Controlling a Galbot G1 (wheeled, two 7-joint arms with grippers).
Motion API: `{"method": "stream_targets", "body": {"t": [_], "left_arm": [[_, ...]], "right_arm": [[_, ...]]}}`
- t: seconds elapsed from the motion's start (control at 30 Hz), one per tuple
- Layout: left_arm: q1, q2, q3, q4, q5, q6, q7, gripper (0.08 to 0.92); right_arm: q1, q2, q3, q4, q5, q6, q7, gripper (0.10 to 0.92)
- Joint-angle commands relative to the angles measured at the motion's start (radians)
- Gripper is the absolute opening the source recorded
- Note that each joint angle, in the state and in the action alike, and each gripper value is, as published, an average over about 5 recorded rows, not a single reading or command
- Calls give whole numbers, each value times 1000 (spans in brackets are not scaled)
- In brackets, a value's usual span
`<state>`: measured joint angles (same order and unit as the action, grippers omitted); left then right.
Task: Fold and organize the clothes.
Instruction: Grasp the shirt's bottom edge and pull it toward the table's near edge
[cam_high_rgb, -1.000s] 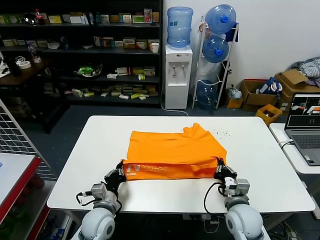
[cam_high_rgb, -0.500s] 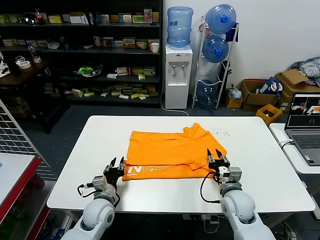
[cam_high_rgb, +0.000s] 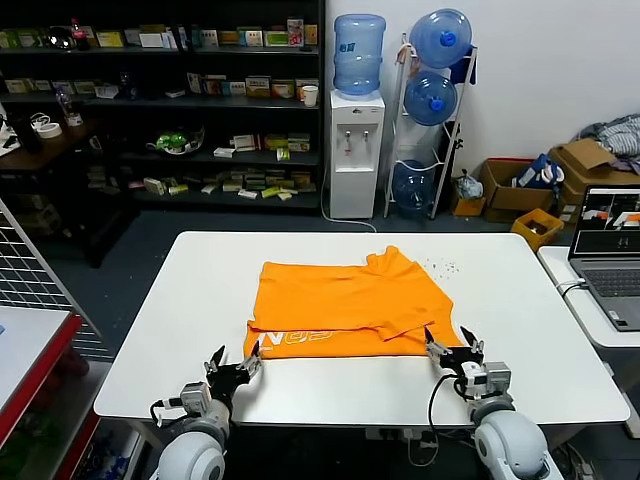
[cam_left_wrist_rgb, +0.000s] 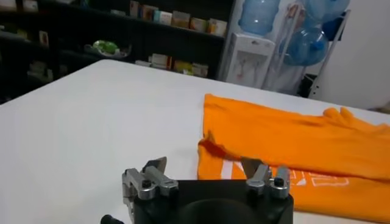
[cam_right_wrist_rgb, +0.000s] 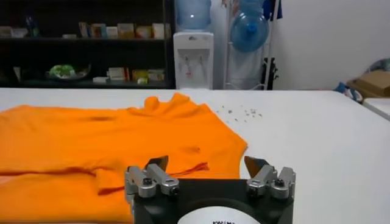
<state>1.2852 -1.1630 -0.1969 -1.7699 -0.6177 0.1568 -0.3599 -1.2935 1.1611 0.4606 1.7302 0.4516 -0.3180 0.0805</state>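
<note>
Currently, shirt: the orange T-shirt (cam_high_rgb: 348, 308) lies in the middle of the white counter (cam_high_rgb: 150, 330), its near hem doubled back as a band showing white lettering.
Left pincer (cam_high_rgb: 234, 366): spread and empty, just off the shirt's near left corner, likely placed for the next fold.
Right pincer (cam_high_rgb: 452, 349): spread, holding nothing, beside the near right corner.
Fabric: soft matte cotton, slightly rumpled, collar at the far edge.
Counter: smooth, hard, rounded corners.
</note>
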Motion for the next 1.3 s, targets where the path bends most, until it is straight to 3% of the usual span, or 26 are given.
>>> {"method": "stream_targets", "body": {"t": [0.03, 0.23, 0.37, 1.0, 1.17, 1.3], "left_arm": [[27, 9, -2, -25, -68, 61, -2, 822], [-4, 28, 12, -16, -91, 91, -4, 820], [-17, 28, 22, -8, -98, 94, -6, 783], [-53, 5, 47, 34, -90, 85, -14, 250], [-44, 18, 41, -1, -80, 80, -25, 118], [-12, 61, 25, -73, -93, 83, -36, 96]], "right_arm": [[-32, -26, 18, 6, 67, -72, -17, 823], [-24, -31, 12, 2, 79, -106, -4, 807], [-22, -36, 13, 0, 87, -114, 3, 714], [-36, -37, 20, 28, 121, -106, 55, 166], [-82, -57, 38, 103, 156, -125, 87, 124], [-152, -83, 64, 180, 182, -150, 107, 124]]}}
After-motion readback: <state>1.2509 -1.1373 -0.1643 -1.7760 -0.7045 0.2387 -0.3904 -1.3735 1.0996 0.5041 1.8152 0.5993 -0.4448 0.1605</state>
